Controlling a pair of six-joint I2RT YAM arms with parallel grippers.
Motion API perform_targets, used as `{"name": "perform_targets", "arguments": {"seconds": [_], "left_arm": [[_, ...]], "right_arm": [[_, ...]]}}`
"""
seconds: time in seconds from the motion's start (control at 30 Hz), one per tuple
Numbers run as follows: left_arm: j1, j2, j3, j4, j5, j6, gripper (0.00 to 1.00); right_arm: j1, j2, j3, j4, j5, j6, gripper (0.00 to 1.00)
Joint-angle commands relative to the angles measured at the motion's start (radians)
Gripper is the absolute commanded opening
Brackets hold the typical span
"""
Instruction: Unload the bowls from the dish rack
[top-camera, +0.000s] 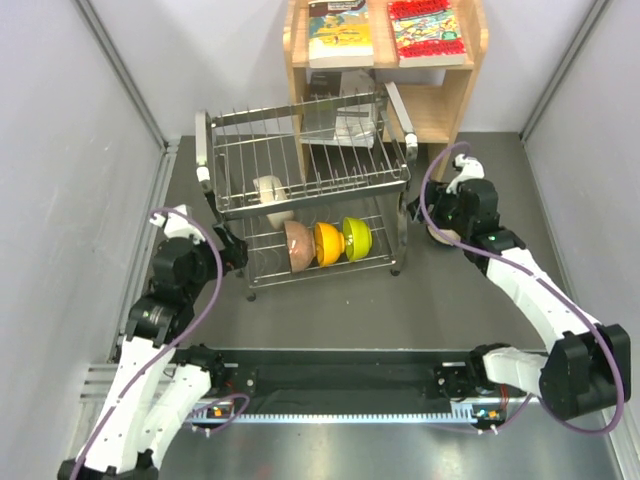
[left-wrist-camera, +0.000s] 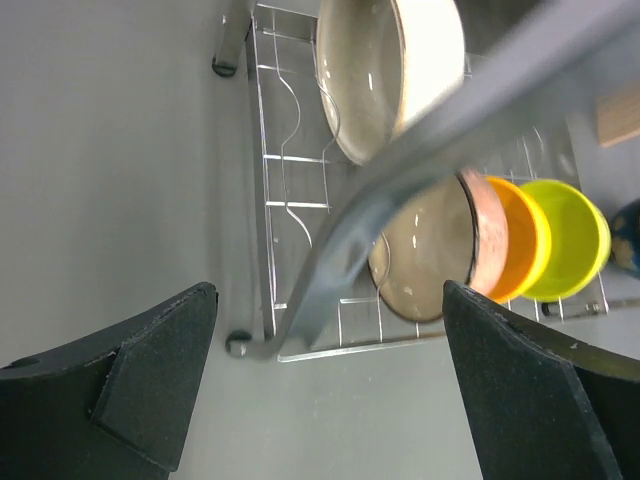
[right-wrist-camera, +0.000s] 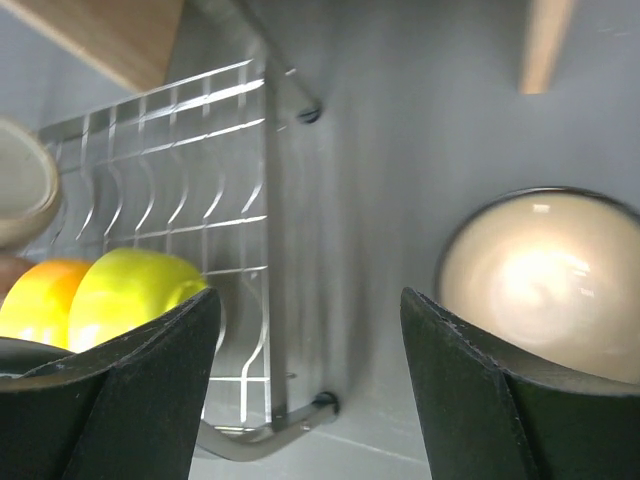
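The steel wire dish rack (top-camera: 385, 160) stands mid-table. A cream-white bowl (top-camera: 269, 189) sits on its lower tier. On the lower tier, on edge in a row, are a pinkish-brown bowl (top-camera: 297, 246), an orange bowl (top-camera: 328, 243) and a yellow-green bowl (top-camera: 356, 238). My left gripper (top-camera: 236, 250) is open at the rack's front left corner, with nothing between its fingers (left-wrist-camera: 160, 380). My right gripper (top-camera: 420, 212) is open just right of the rack, holding nothing. A dark-rimmed bowl with a pale inside (right-wrist-camera: 545, 275) rests on the table beside its right finger (right-wrist-camera: 480, 390).
A wooden bookshelf (top-camera: 440, 105) with books on top stands right behind the rack. Grey walls close in on both sides. A black rail (top-camera: 340, 385) with the arm bases runs along the near edge.
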Motion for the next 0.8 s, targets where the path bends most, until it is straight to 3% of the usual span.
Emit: {"name": "perform_targets", "arguments": {"seconds": [0.0, 0.2, 0.43, 0.67, 0.7, 0.77], "left_arm": [[0.004, 0.075, 0.023, 0.146, -0.034, -0.048, 0.99], [0.004, 0.176, 0.003, 0.209, -0.064, -0.094, 0.96], [0.002, 0.165, -0.072, 0.251, -0.089, -0.148, 0.79], [0.002, 0.072, -0.077, 0.182, -0.15, -0.16, 0.22], [0.002, 0.048, -0.073, 0.162, -0.162, -0.166, 0.03], [0.002, 0.021, -0.051, 0.098, -0.207, -0.182, 0.0]], "right_arm": [[0.054, 0.037, 0.044, 0.092, -0.058, -0.008, 0.72], [0.117, 0.103, 0.061, 0.135, -0.07, 0.003, 0.71], [0.162, 0.186, 0.092, 0.155, -0.089, 0.004, 0.7], [0.177, 0.201, 0.093, 0.165, -0.089, 0.015, 0.7], [0.18, 0.2, 0.095, 0.161, -0.09, 0.016, 0.7], [0.186, 0.197, 0.092, 0.155, -0.092, 0.019, 0.69]]}}
